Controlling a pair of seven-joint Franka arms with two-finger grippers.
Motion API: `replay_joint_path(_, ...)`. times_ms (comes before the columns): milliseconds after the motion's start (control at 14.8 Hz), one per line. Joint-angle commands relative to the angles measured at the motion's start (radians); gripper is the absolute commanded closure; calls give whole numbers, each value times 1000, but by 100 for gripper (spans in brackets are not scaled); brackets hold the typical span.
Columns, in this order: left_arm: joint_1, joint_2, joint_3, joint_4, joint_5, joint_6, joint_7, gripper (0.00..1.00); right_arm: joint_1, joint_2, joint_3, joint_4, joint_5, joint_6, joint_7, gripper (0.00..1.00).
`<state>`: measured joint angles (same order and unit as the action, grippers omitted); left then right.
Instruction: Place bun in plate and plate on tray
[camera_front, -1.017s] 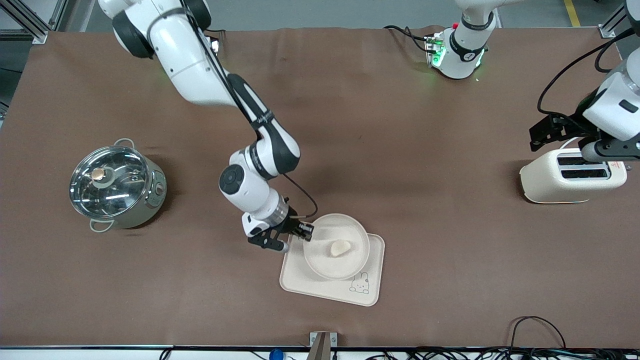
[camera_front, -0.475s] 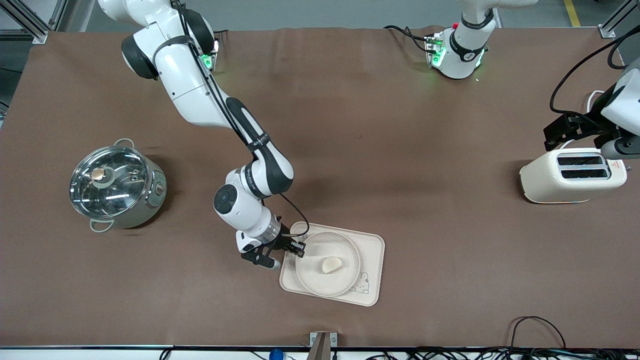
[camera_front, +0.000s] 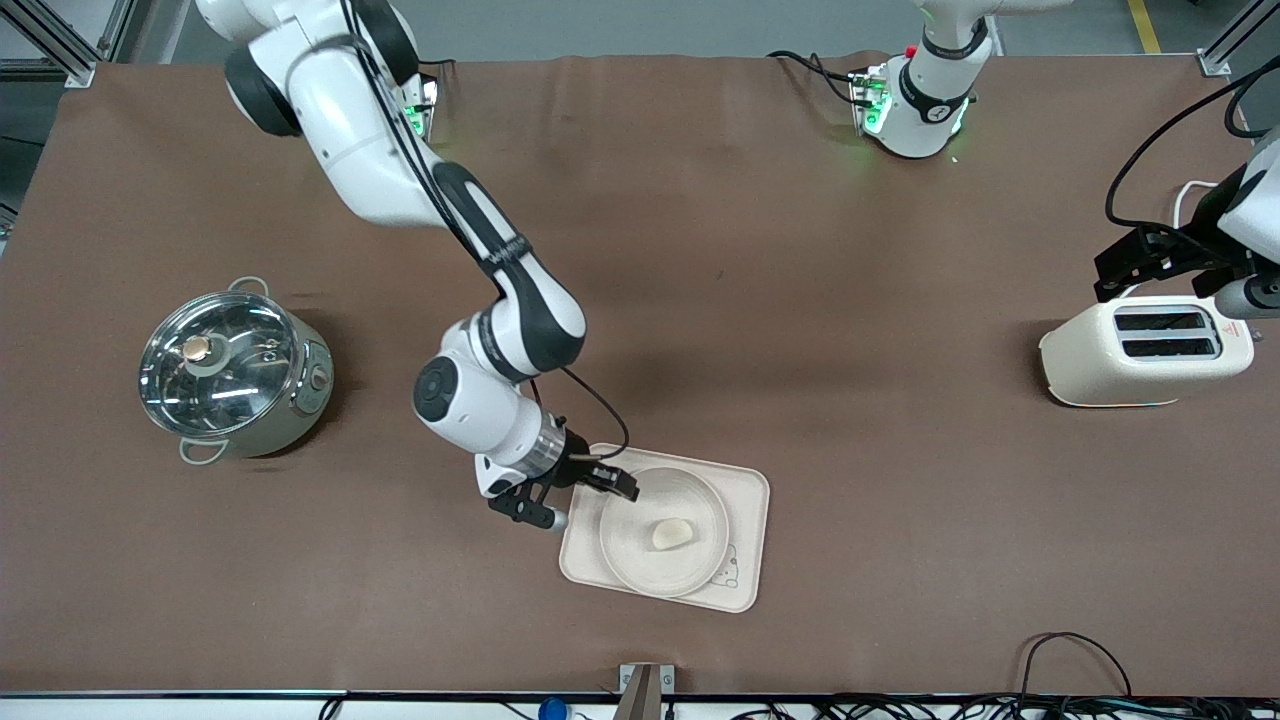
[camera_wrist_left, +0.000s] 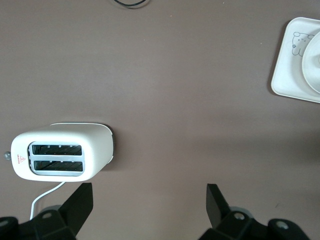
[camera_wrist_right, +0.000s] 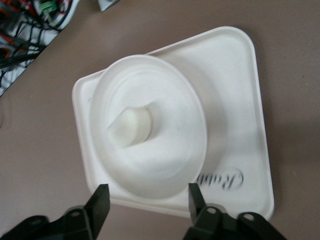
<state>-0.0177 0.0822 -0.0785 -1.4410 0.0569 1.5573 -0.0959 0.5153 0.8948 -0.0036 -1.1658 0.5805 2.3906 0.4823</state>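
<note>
Round cream-white plate (camera_front: 663, 532) with small pale bun (camera_front: 670, 533) now sits on cream Rabbit tray (camera_front: 748, 500); right gripper (camera_front: 585, 495) jaws spread, just released. Left gripper (camera_wrist_left: 150, 200), jaws spread, waits over the white toaster (camera_front: 1140, 350).

The tablecloth (camera_front: 760, 300) showed a flat, dull brown all over. The tray (camera_front: 745, 500) came up cream, a small dark-outlined rabbit drawing at its lower right corner in the front view, dark "Rabbit" script on it in the right wrist view. The plate (camera_front: 625, 555) was cream-white, plain, unmarked. The bun (camera_front: 670, 533) read pale cream, smooth. At mid-left, the pot (camera_front: 235, 375) gleamed silver, its lid knob coppery. At the right edge, the toaster (camera_front: 1145, 350) was cream with dark slots and a small red mark. Both arms were white with black joints, their grippers black.
</note>
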Motion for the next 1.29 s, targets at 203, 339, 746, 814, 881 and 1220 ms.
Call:
replay_joint_path(203,10,-44,-29,-51,-19,105,-4,0,-86,-363,-93,-193,-186,-472,-86,0)
replay_joint_path(339,16,-44,-29,-52,-19,109,11,0,-133,-503,-110,-259,-287,-585,-155,0)
replay_joint_path(746,28,-38,-18,-42,-11,107,58,0,-297,-752,-113,-262,-505,-884,-395,0)
replay_joint_path(814,27,-38,-18,-42,-11,107,58,0,-307,-783,-113,-267,-524,-912,-396,0)
replay_joint_path(881,28,-38,-18,-42,-12,107,62,0,-316,-831,-108,-271,-568,-941,-396,0)
replay_joint_path(1220,28,-38,-18,-42,-15,107,61,0,-527,-967,-10,-374,-633,-947,-510,0)
